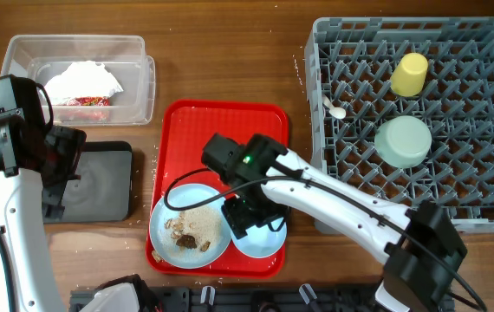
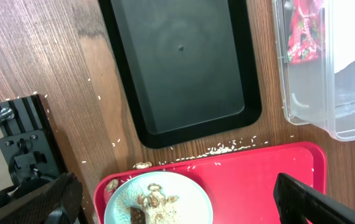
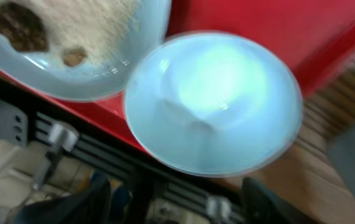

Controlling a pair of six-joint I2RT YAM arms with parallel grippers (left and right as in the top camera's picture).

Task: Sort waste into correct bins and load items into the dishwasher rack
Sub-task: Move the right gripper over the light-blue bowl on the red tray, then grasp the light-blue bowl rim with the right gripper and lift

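Nearest the robot, the pale blue plate (image 1: 218, 249) sits on the front left of the red tray (image 1: 225, 130) and carries beige food scraps (image 1: 191, 232) with brown bits. Just beside it on the right is the pale blue bowl (image 1: 264, 243), empty. The right gripper (image 1: 251, 217) hangs over the bowl with its fingers apart; the blurred wrist view does not show whether they touch it.

To the left, the left gripper (image 2: 174, 180) hovers spread wide above the black tray (image 1: 104, 186), with loose grains on the table (image 1: 230, 52) between the two trays.

Farther back, the clear tub (image 1: 74, 42) holds a white napkin (image 1: 82, 80) and red-and-white wrappers (image 1: 82, 101). At the right, the grey dishwasher rack (image 1: 403, 26) holds the mint-green bowl (image 1: 403, 141), the yellow cup (image 1: 410, 74) and a white spoon (image 1: 336, 108).
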